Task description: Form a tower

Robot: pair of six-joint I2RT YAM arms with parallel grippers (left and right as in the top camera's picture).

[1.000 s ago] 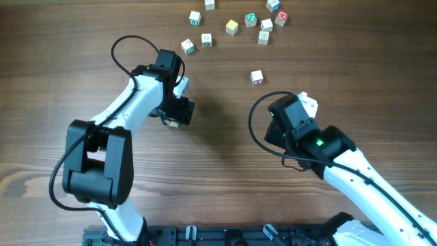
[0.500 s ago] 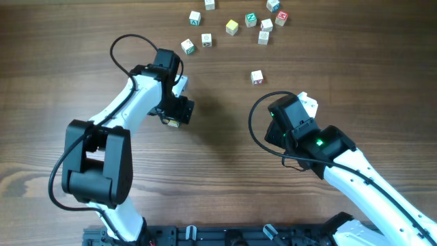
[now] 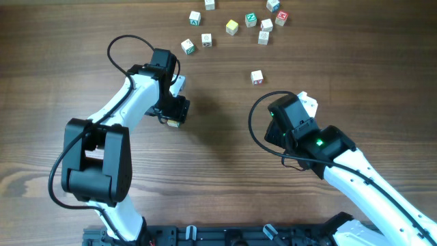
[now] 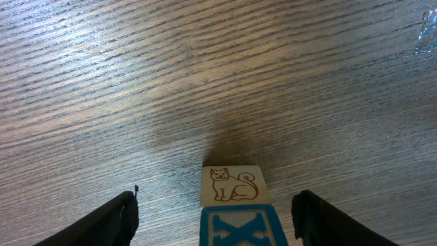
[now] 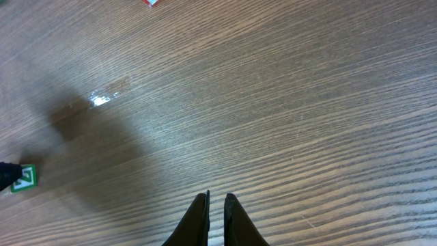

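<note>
Straddling a cube [image 4: 232, 186] without contact, the left gripper [image 4: 216, 205] stands open. The right gripper [image 5: 216, 205] is closed and empty. The tower [image 3: 257, 77] stands between the left gripper's fingers, short of the loose cubes [image 3: 232, 26].

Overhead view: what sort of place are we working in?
Likely a robot lab test bench: a wood-grain table, the left arm and right arm based at a black rail, and small letter cubes scattered about.

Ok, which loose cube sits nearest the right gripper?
The lone red-marked cube, standing by itself apart from the cluster; every other loose cube lies farther away.
</note>
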